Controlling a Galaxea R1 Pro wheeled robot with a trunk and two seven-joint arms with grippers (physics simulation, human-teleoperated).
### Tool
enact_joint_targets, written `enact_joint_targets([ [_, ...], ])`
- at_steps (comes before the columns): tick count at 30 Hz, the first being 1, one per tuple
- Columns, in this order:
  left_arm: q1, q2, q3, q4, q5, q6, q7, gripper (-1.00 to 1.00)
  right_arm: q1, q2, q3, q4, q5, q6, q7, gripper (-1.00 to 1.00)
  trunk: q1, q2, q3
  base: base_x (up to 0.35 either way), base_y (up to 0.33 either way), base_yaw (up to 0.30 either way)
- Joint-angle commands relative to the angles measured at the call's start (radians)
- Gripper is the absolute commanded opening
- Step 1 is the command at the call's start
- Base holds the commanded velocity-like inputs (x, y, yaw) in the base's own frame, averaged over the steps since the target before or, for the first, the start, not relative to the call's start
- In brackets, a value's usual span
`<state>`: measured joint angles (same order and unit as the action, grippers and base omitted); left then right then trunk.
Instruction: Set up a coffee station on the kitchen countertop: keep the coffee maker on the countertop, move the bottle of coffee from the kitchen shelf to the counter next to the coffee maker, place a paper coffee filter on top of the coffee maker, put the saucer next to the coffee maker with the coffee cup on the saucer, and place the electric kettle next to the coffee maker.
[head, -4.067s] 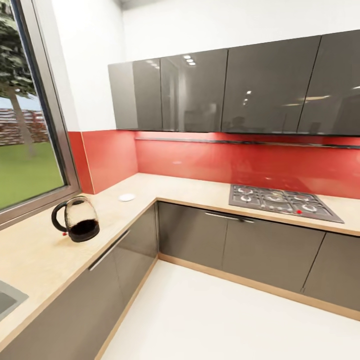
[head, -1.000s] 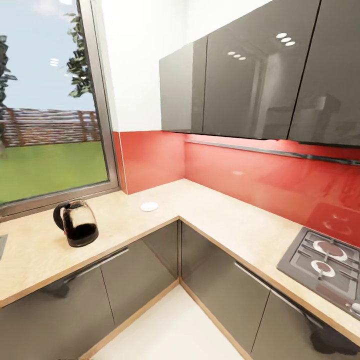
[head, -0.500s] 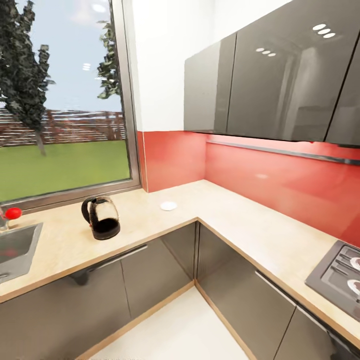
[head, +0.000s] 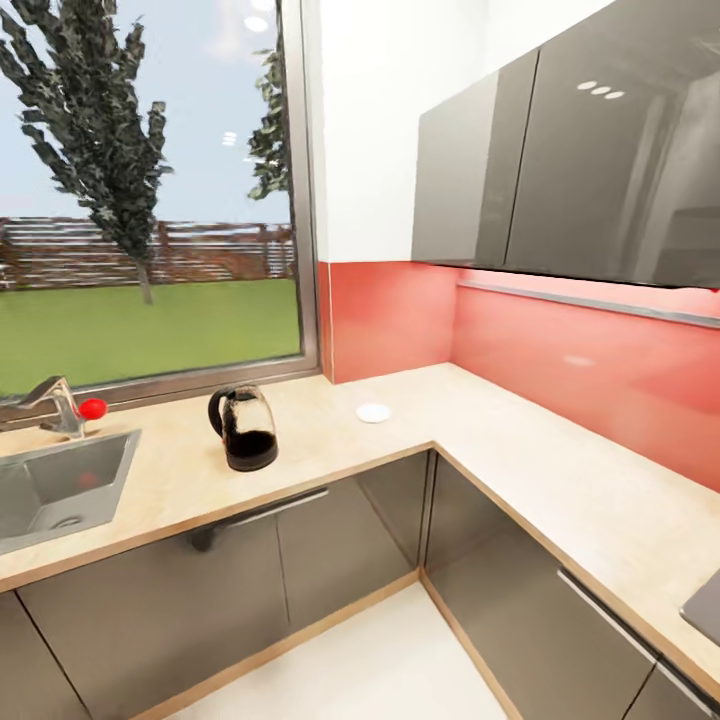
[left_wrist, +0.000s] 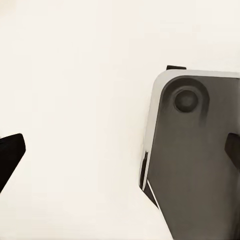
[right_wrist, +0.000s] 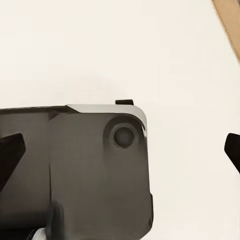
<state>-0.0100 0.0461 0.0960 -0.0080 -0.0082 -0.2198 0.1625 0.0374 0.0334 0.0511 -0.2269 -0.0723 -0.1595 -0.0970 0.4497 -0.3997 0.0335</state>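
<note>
Ahead of you the tabletop (head: 560, 470), a light-wood L, runs under the window (head: 150, 200) and turns the corner along the red backsplash (head: 560, 350), with dark grey cabinets (head: 250, 570) below it and glossy grey wall cabinets (head: 580, 180) above. At the window end you have the steel sink (head: 60, 485) sunk into the wood, its tap (head: 55, 405) tipped with a red knob. The electric kettle (head: 243, 428) stands upright on the tabletop between sink and corner, handle turned toward the sink. The saucer (head: 373, 412) lies flat nearer the corner, well apart from the kettle and close to the backsplash.

Your wrist cameras both look down at the pale floor (left_wrist: 75, 100) and a grey part of the robot's base (right_wrist: 75, 170). The left pincer (left_wrist: 122, 155) shows only dark fingertips at opposite edges of its view, so it is spread wide with nothing between. The right pincer (right_wrist: 122, 152) is likewise wide and empty.
</note>
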Motion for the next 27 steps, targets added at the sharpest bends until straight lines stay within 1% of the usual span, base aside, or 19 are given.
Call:
enact_joint_targets([
  [1,-0.001,0.000,0.007,0.001,-0.001,-0.004,0.000,1.00,0.001,0.000,0.006,-0.002,-0.008,-0.002,-0.005,1.00,0.000,0.000,0.000,0.000,0.000,0.279],
  [6,-0.010,-0.002,0.002,-0.012,-0.004,-0.012,-0.009,1.00,0.001,0.000,0.003,-0.002,-0.010,-0.002,-0.005,1.00,0.000,0.000,-0.003,0.000,0.000,0.279],
  [9,-0.012,-0.003,-0.001,-0.060,-0.008,-0.043,-0.013,1.00,0.001,0.000,0.004,-0.004,-0.009,-0.002,-0.005,1.00,0.000,0.000,-0.004,0.000,0.000,0.239],
  [11,-0.013,-0.013,-0.003,-0.134,-0.009,-0.063,-0.016,1.00,0.001,0.001,0.005,-0.014,-0.008,-0.002,-0.002,1.00,0.000,0.000,-0.005,0.000,0.000,0.076],
  [12,-0.014,-0.018,-0.003,-0.200,-0.010,-0.069,-0.016,1.00,0.001,0.001,0.005,-0.050,-0.007,-0.002,-0.001,1.00,0.000,0.000,-0.005,0.000,0.000,0.030],
  [13,-0.014,-0.020,-0.004,-0.248,-0.010,-0.072,-0.016,1.00,0.000,0.001,0.006,-0.086,-0.006,-0.002,-0.001,1.00,0.000,0.000,-0.005,0.000,0.000,0.019],
  [16,-0.014,-0.022,-0.004,-0.348,-0.009,-0.077,-0.019,1.00,0.000,0.002,0.009,-0.153,-0.005,-0.002,0.000,1.00,0.000,0.000,-0.005,0.000,0.000,0.011],
  [17,-0.015,-0.024,-0.004,-0.400,-0.007,-0.082,-0.021,1.00,0.000,0.002,0.013,-0.187,-0.005,-0.003,0.000,1.00,0.000,0.000,-0.005,0.000,0.000,0.005],
  [19,-0.015,-0.030,-0.004,-0.506,-0.004,-0.122,-0.029,1.00,0.000,0.002,0.024,-0.269,-0.005,-0.013,0.000,1.00,0.000,0.000,-0.005,0.000,0.000,0.003],
  [21,-0.015,-0.047,-0.004,-0.595,-0.002,-0.170,-0.038,1.00,-0.001,0.002,0.037,-0.344,-0.004,-0.037,0.000,1.00,0.000,0.000,-0.005,0.000,0.000,0.001],
  [23,-0.015,-0.066,-0.004,-0.669,-0.001,-0.205,-0.042,1.00,-0.001,0.003,0.046,-0.410,-0.004,-0.079,-0.001,1.00,0.000,0.000,-0.005,0.000,0.000,0.000],
  [26,-0.016,-0.086,-0.004,-0.740,0.000,-0.224,-0.043,1.00,-0.006,0.004,0.050,-0.476,-0.005,-0.128,-0.001,1.00,0.000,0.000,-0.005,0.000,0.000,0.000],
  [27,-0.017,-0.098,-0.004,-0.778,0.000,-0.228,-0.044,1.00,-0.013,0.006,0.051,-0.510,-0.006,-0.148,-0.001,1.00,0.000,0.000,-0.005,0.000,0.000,0.000],
])
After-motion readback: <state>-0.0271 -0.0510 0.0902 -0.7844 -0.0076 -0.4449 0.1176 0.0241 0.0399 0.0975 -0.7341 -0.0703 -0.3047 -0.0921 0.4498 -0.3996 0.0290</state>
